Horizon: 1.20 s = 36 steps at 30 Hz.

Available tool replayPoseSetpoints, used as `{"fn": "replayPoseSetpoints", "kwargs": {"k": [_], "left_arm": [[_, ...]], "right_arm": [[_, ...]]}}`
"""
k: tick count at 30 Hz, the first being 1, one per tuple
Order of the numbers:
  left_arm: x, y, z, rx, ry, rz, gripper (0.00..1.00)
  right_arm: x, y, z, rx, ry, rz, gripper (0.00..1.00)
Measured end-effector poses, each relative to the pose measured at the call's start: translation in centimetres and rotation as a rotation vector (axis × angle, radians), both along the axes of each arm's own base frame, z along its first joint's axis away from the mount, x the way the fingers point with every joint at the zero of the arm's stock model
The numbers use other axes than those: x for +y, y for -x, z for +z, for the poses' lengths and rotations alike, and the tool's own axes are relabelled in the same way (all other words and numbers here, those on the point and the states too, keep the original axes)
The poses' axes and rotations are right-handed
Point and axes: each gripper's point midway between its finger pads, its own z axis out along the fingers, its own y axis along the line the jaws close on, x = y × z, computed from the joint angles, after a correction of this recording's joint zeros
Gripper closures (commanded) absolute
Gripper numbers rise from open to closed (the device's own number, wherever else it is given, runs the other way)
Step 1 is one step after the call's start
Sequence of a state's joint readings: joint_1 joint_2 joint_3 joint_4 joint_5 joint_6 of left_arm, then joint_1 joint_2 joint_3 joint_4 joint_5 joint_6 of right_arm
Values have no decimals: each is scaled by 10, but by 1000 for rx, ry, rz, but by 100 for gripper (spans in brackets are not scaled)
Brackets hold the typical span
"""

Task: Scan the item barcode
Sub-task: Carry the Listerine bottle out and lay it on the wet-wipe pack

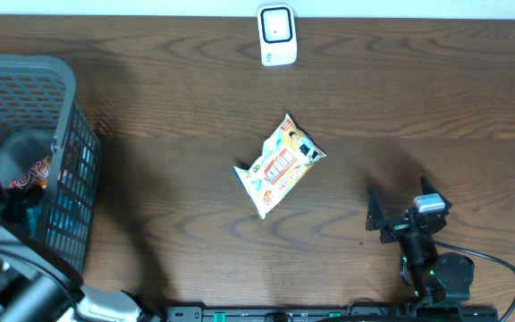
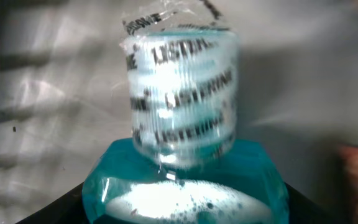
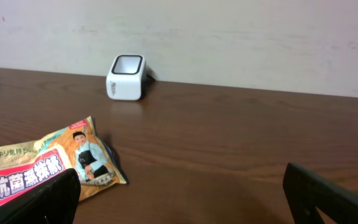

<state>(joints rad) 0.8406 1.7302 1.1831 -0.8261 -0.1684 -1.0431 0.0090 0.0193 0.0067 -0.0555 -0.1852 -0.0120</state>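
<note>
Near right, the right gripper (image 1: 402, 210) hangs released, jaws wide and empty. At the grey basket (image 1: 70, 161) on the left, the left gripper (image 2: 179, 213) grasps a teal Listerine mouthwash bottle (image 2: 185, 180). A printed packet (image 1: 280, 165) lies mid-table. The barcode scanner (image 1: 276, 35) stands far centre.

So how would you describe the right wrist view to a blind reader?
A white barcode scanner stands at the far side of a dark wooden table, near a pale wall. A colourful packet with Japanese print lies lower left, partly behind one finger of the open right gripper.
</note>
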Motion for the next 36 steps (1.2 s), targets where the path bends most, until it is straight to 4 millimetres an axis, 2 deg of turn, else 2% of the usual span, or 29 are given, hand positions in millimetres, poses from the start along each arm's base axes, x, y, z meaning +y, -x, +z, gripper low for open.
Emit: {"fn": "replayPoseSetpoints", "kwargs": {"k": [4, 7, 10, 17, 21, 24, 27, 31, 36], "left_arm": [[6, -17, 59, -155, -108, -43, 41], [0, -27, 109, -302, -189, -78, 41], [-14, -31, 154, -445, -256, -116, 41], [-53, -34, 244, -750, -402, -229, 41], [-81, -37, 287, -915, -456, -325, 41], [-106, -43, 306, -1010, -448, -411, 41], [-135, -55, 311, -1071, -381, -515, 41], [-177, -75, 303, -1101, -244, -655, 41], [-240, -105, 286, -1094, -57, -865, 41]], "right_arm": [[0, 0, 0, 0, 0, 0, 1], [0, 0, 0, 0, 0, 0, 1], [0, 0, 0, 0, 0, 0, 1], [0, 0, 0, 0, 0, 0, 1], [0, 0, 0, 0, 0, 0, 1], [0, 0, 0, 0, 0, 0, 1], [0, 0, 0, 0, 0, 0, 1], [0, 0, 0, 0, 0, 0, 1], [0, 0, 0, 0, 0, 0, 1]]}}
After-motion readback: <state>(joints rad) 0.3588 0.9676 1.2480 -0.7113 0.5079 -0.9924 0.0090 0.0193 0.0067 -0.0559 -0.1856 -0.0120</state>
